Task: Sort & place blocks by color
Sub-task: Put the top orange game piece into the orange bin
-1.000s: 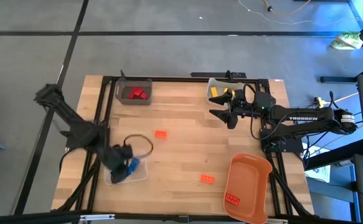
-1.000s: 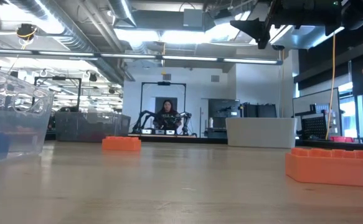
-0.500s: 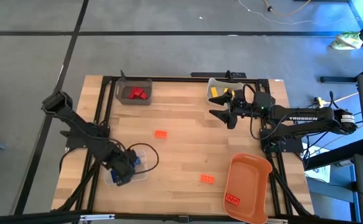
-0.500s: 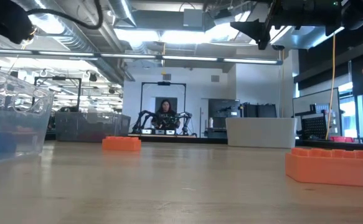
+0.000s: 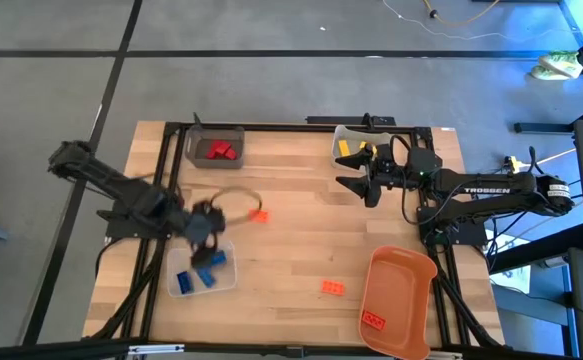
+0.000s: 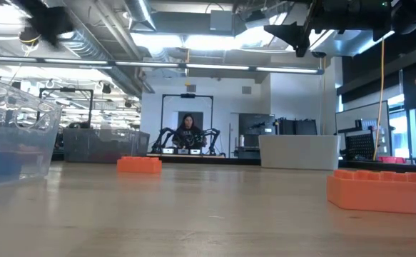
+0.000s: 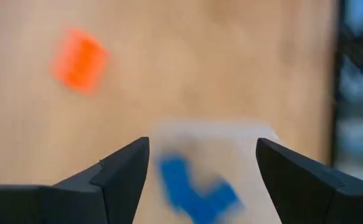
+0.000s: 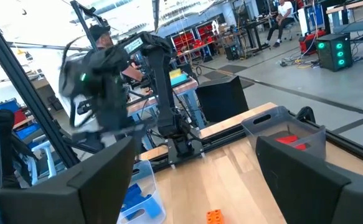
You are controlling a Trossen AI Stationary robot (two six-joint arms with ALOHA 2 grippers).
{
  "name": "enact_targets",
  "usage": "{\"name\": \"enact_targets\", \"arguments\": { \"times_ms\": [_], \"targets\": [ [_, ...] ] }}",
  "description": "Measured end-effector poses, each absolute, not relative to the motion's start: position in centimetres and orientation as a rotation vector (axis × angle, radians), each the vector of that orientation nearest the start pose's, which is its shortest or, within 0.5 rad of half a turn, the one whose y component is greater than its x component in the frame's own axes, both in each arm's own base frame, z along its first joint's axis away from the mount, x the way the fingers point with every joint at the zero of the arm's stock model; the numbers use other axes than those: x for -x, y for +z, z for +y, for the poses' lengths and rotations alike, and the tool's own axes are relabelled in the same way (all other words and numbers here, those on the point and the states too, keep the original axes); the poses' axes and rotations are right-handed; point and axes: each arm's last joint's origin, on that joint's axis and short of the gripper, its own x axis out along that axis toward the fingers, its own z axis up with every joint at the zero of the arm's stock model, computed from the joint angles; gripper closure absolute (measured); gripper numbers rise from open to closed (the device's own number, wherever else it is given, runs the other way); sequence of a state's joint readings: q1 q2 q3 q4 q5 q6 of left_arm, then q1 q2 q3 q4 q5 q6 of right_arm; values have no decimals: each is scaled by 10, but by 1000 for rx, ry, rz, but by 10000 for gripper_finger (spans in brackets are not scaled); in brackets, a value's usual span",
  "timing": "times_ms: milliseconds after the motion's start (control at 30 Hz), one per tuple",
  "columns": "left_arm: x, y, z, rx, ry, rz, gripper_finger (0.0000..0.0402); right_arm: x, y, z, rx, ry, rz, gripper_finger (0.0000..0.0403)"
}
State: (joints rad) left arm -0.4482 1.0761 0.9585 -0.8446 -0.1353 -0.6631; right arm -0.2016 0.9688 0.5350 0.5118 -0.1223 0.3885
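Observation:
My left gripper (image 5: 205, 226) is open and holds nothing. It hangs over the far edge of a clear bin (image 5: 225, 283) near the table's left side, where blue blocks (image 5: 199, 272) lie. The left wrist view shows those blue blocks (image 7: 193, 186) between the open gripper (image 7: 203, 144) and an orange block (image 7: 80, 59) beyond it. That orange block (image 5: 259, 215) lies flat on the table just right of the gripper. A second orange block (image 5: 333, 288) lies nearer the near edge. My right gripper (image 5: 361, 184) is open and waits in the air near the far right.
A dark bin (image 5: 215, 148) with red blocks stands at the far left. A light grey bin (image 5: 355, 146) with yellow blocks stands at the far right, beside the right gripper. An orange bin (image 5: 399, 290) at the near right holds one block (image 5: 374, 321). A person sits far behind the table (image 6: 188, 132).
My left gripper has moved toward the table's far edge, closer to the orange block at mid-table. The blue blocks stay in the bin. The right arm has kept still.

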Motion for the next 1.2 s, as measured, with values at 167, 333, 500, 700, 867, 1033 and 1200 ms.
{"name": "enact_targets", "arguments": {
  "times_ms": [167,333,500,700,867,1033,1200],
  "targets": [
    [-201,302,-30,193,275,739,115,-211,280,-39,-367,-64,-91,68],
    [-215,311,11,255,327,427,115,-211,281,-39,-276,-65,-93,68],
    [-216,295,19,376,170,125,115,-211,281,-39,-272,-65,-94,68],
    [-214,266,8,394,102,45,115,-211,281,-39,-272,-65,-95,68],
    [-214,254,3,352,82,93,115,-211,281,-39,-269,-65,-96,68],
    [-214,255,-2,192,65,96,115,-211,281,-39,-269,-65,-95,68],
    [-214,255,-2,46,81,100,115,-211,281,-39,-269,-65,-95,68]
  ]
}}
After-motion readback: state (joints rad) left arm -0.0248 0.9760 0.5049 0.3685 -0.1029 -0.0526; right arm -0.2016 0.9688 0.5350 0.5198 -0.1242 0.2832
